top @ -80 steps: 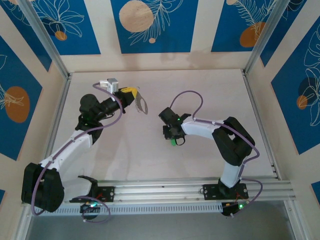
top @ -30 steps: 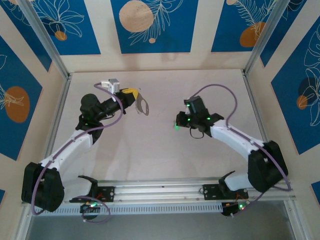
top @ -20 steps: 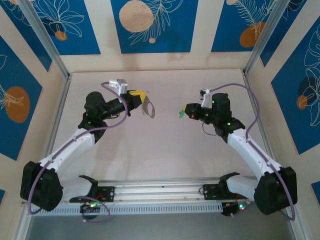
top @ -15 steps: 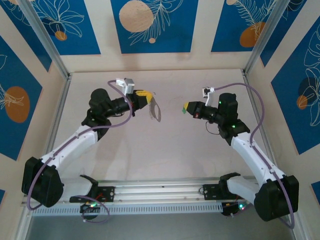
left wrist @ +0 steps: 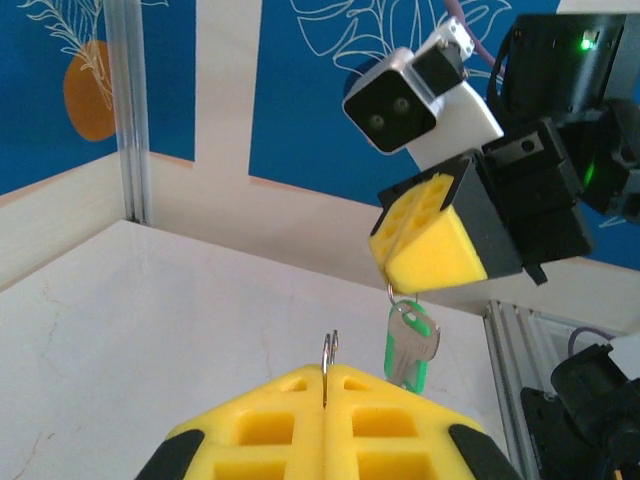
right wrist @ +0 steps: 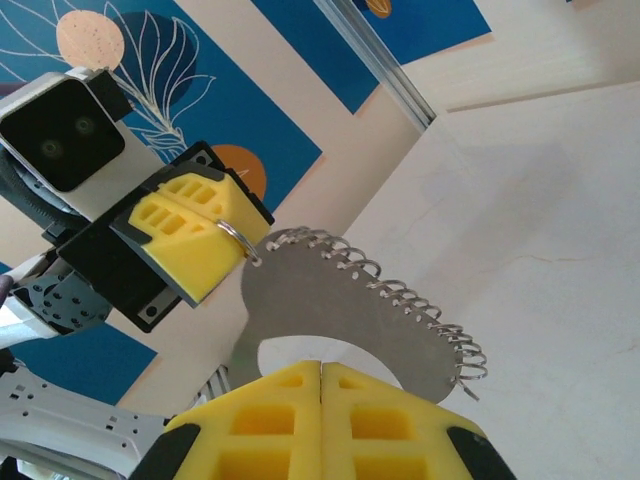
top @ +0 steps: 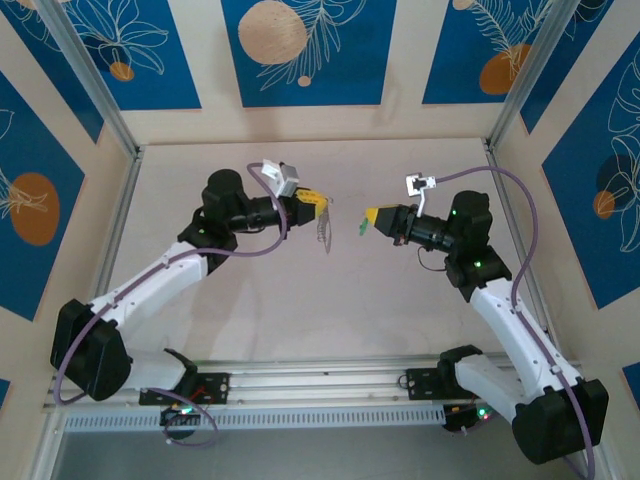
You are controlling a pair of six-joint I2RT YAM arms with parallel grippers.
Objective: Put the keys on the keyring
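Above the pale worktop (top: 300, 310), the left tool (top: 319, 205) is pressed together on the thin grey oval metal keyring (right wrist: 340, 300), which hangs in the air with a fringe of small wire loops along 1 edge. Near it but apart dangles the tiny silvery key with a mint-green tag (left wrist: 408, 345), pinched by the right tool (top: 371, 217), which faces the left one.

a lab test booth: aluminium frame posts (top: 89, 80), blue printed panels (top: 340, 70), white table (top: 300, 300).
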